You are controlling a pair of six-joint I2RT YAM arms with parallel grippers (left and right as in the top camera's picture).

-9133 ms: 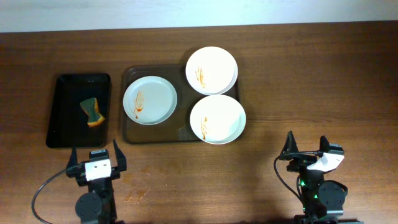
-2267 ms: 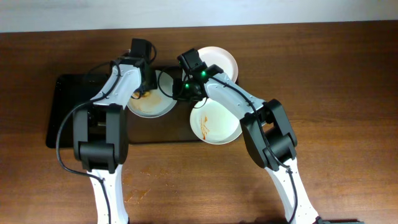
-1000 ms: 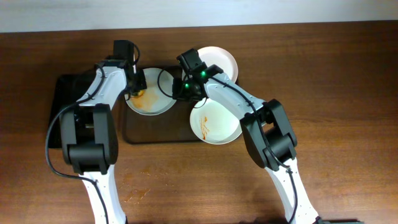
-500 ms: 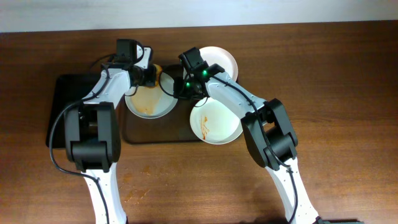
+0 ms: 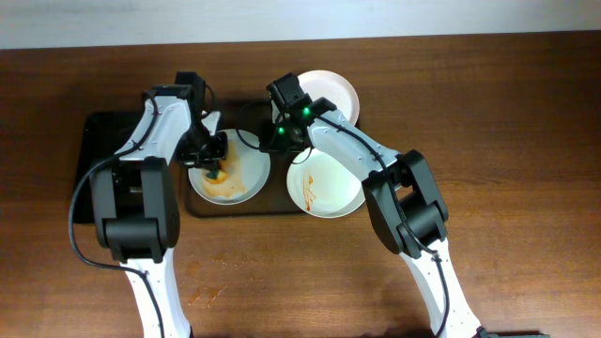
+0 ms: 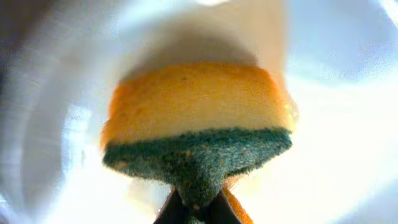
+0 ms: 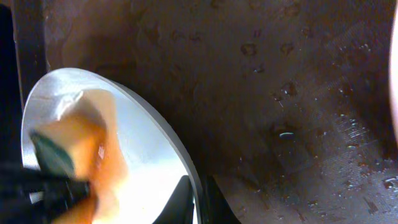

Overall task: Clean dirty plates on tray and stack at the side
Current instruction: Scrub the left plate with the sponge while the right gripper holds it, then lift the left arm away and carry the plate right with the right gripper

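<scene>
**Item: plate-washing station, wiping under way**

- Smeared plate (image 5: 242,176): white, on the left part of the brown tray (image 5: 280,202). An orange film covers part of its face. Whether it rests flat or is raised at one edge cannot be told.
- Sponge (image 6: 196,118): yellow-orange body with a green scouring layer, pressed against the smeared plate's face. The overhead view places it left of the plate's centre.
- Left hand (image 6: 194,210): clenched on the sponge, pinching its lower edge between dark fingers.
- Right hand (image 7: 198,200): clenched on the smeared plate's right rim, one finger on each side of the edge. The brown tray surface beside it is wet and beaded with droplets.
- Front plate (image 5: 331,178): white, at the tray's right side, with a reddish streak on its left part.
- Rear plate (image 5: 336,92): white, at the tray's far right corner, partly covered by the right arm.
- Black tray (image 5: 94,183): on the desk (image 5: 507,141), just left of the brown tray.
</scene>
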